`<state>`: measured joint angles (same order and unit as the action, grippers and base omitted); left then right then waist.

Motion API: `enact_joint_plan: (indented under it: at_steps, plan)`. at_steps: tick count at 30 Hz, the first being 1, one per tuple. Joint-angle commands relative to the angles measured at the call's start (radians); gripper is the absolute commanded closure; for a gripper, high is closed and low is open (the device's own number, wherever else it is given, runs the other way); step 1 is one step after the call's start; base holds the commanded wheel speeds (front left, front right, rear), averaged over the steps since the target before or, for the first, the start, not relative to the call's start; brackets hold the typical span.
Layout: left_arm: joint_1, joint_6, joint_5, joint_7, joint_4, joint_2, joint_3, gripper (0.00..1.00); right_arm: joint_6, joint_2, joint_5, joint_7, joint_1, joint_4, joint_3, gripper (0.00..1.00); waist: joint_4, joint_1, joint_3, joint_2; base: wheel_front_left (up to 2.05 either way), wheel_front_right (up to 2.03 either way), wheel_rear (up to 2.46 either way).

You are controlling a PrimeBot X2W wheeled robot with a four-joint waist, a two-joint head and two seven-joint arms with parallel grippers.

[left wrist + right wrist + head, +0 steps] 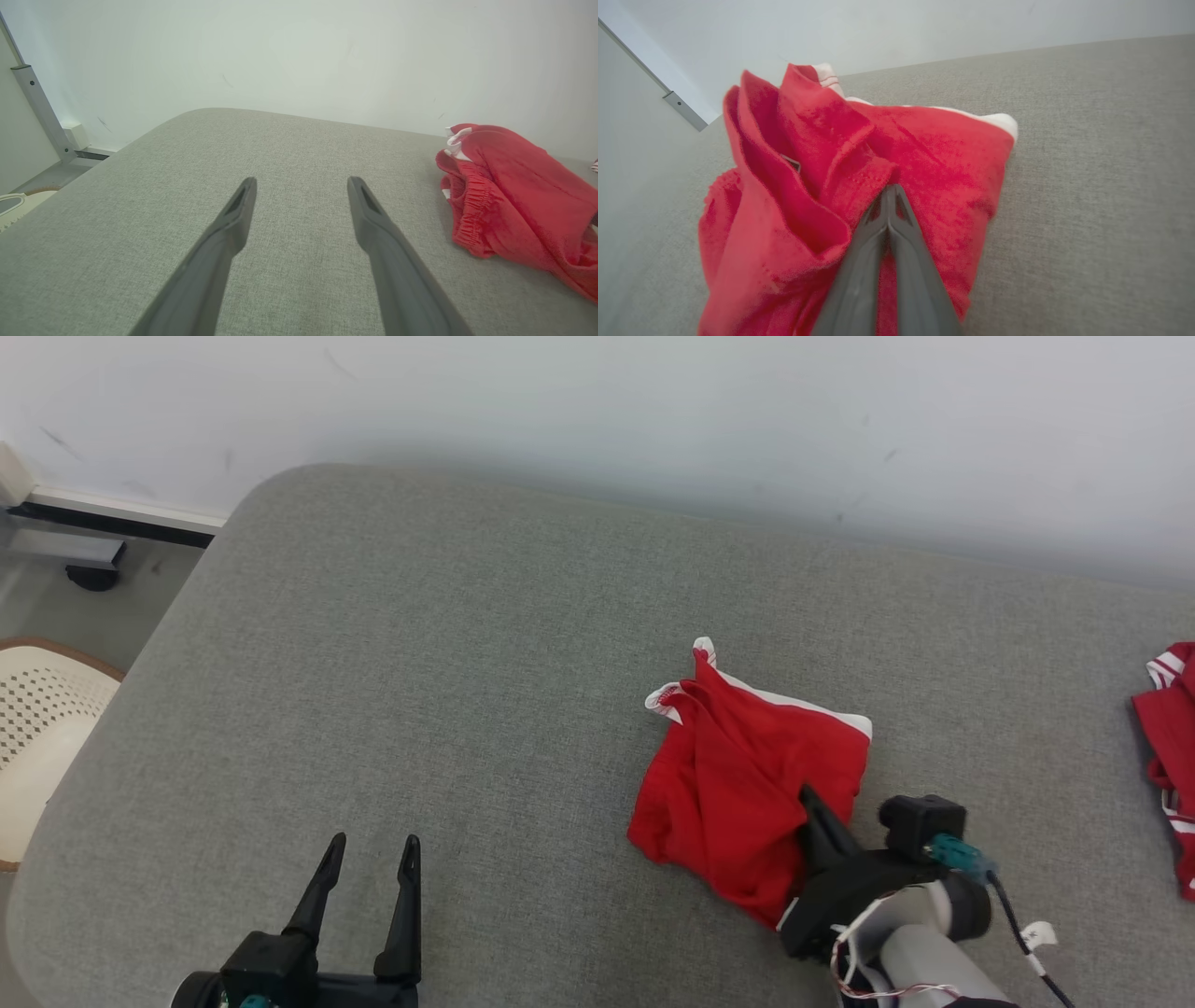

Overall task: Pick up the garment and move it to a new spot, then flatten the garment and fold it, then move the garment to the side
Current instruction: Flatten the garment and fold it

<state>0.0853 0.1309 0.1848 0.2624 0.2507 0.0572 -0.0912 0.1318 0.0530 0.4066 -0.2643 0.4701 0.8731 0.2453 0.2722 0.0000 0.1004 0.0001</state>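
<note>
the red garment (738, 784) lies crumpled right of the grey cushion's (467, 663) middle. the right claw (808, 798) is clamped on one of its folds, the tips half buried in cloth. the left claw (371, 849) hangs spread apart over the cushion's near left. another red cloth (1172, 747) at the cushion's right is cut off.

Grey cushion (420, 663) is open on the left; garment (738, 784) and another red cloth (1167, 756) block the right.
</note>
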Motion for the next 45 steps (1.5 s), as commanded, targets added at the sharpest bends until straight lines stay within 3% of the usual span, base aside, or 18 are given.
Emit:
enact_joint_plan:
  at_steps: [1, 16, 20, 24, 25, 26, 27, 28, 38, 45]
  plan:
    - [0.008, -0.001, -0.003, 0.001, 0.004, 0.003, 0.001, 0.00, -0.002, -0.003, 0.029, -0.001, -0.011, -0.015, 0.029, 1.00, 0.003, 0.0000, 0.000, -0.0001, 0.00, 0.00, 0.00]
    - [0.001, -0.001, -0.002, 0.001, 0.011, 0.000, -0.001, 0.00, -0.002, -0.002, 0.230, -0.001, -0.071, -0.154, 0.393, 1.00, 0.017, 0.0000, -0.023, -0.0001, 0.00, 0.00, 0.00]
    - [-0.009, -0.001, -0.003, 0.001, 0.007, 0.002, 0.007, 0.00, -0.002, -0.002, 0.243, -0.001, -0.058, -0.179, 0.383, 1.00, 0.014, 0.0000, -0.030, -0.0001, 0.00, 0.00, 0.00]
    - [-0.028, -0.001, -0.007, 0.001, 0.004, 0.004, 0.022, 0.00, -0.002, -0.002, 0.209, -0.001, -0.065, -0.230, 0.298, 1.00, -0.001, 0.0000, -0.045, -0.0001, 0.00, 0.00, 0.00]
    - [-0.031, -0.001, -0.009, 0.001, 0.002, 0.004, 0.027, 0.00, -0.002, -0.002, 0.196, -0.001, -0.073, -0.248, 0.263, 0.96, -0.006, 0.0000, -0.050, -0.0001, 0.00, 0.00, 0.00]
    - [-0.033, -0.001, -0.010, 0.001, 0.000, 0.004, 0.031, 0.00, -0.002, -0.002, 0.177, -0.001, -0.083, -0.268, 0.228, 0.40, -0.012, 0.0000, -0.054, -0.0001, 0.00, 0.00, 0.00]
    - [-0.037, -0.001, -0.011, 0.001, -0.003, 0.003, 0.038, 0.00, -0.002, -0.002, 0.156, -0.001, -0.093, -0.290, 0.196, 0.05, -0.019, 0.0000, -0.060, -0.0001, 0.00, 0.00, 0.00]
    - [-0.043, -0.001, -0.012, 0.001, -0.006, 0.003, 0.040, 0.00, -0.002, -0.002, 0.134, -0.001, -0.103, -0.309, 0.159, 0.00, -0.024, 0.0000, -0.064, -0.0001, 0.00, 0.00, 0.00]
    - [-0.085, -0.001, -0.025, 0.001, -0.028, 0.001, 0.085, 0.00, -0.002, -0.003, -0.064, -0.001, -0.256, -0.515, -0.159, 0.00, -0.098, 0.0000, -0.099, -0.0001, 0.00, 0.00, 0.00]
    - [-0.102, -0.001, -0.035, 0.001, -0.039, 0.000, 0.111, 0.00, -0.002, -0.002, -0.121, -0.001, -0.353, -0.611, -0.241, 0.00, -0.149, 0.0000, -0.101, -0.0001, 0.00, 0.00, 0.00]
